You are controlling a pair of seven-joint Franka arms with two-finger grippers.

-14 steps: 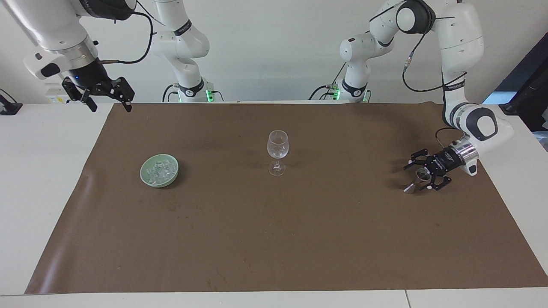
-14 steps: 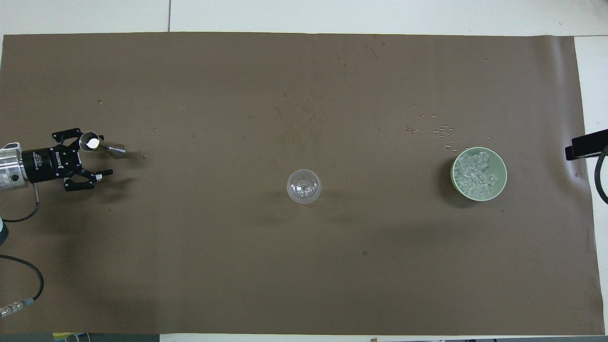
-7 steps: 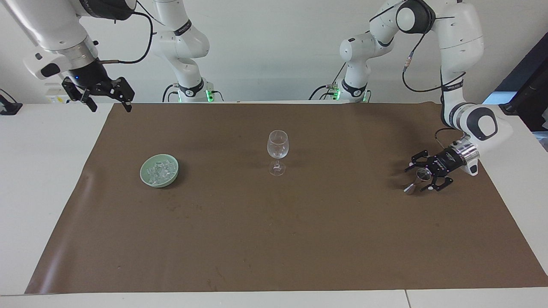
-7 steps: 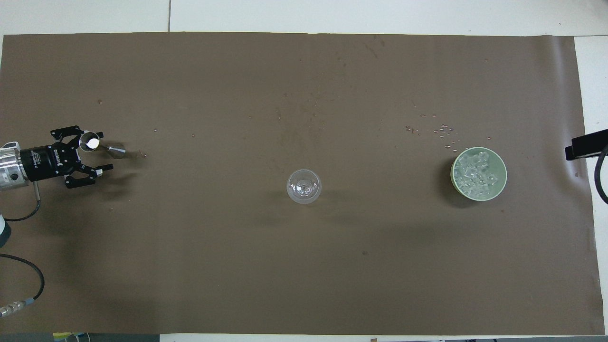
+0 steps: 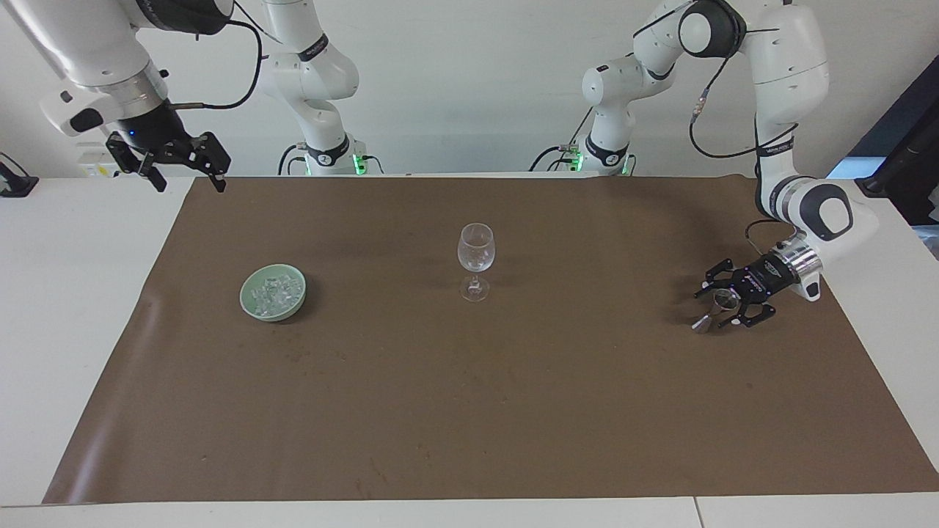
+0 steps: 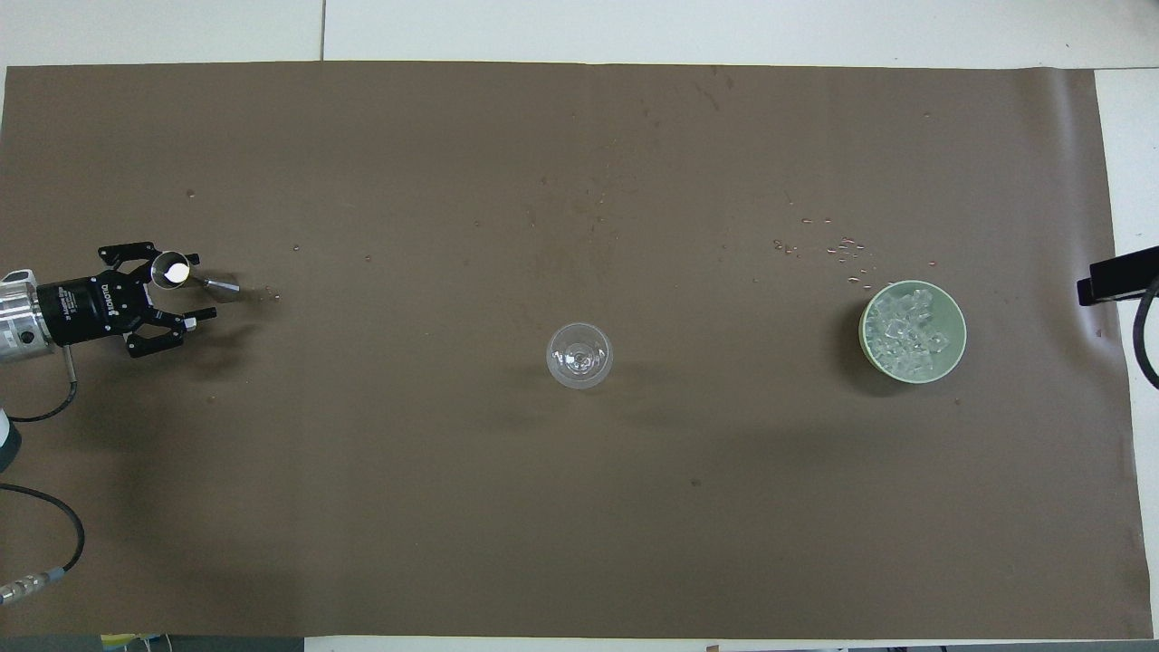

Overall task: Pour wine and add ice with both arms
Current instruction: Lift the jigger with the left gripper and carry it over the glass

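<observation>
Left end effector [image 6: 199, 286] at the jigger [image 6: 170, 269], pour step barely begun.
Its fingers stood apart either side of the jigger, not clamped; next I needed a firm squeeze and a level lift toward the wine glass [image 6: 579, 355]. Right end effector [image 5: 183, 172] waited raised, fingers apart. Ice [image 6: 910, 333] sat in the bowl [image 6: 960, 349] toward the right arm's end of the worktop. One jigger, one glass, one bowl, cubes uncountable.

Ice [image 6: 908, 334] in bowl [image 6: 951, 358] toward right arm's end of desk [image 5: 59, 308]; wine glass [image 5: 475, 258] at mat [image 5: 469, 411] centre; jigger [image 5: 717, 304] toward left arm's end.
</observation>
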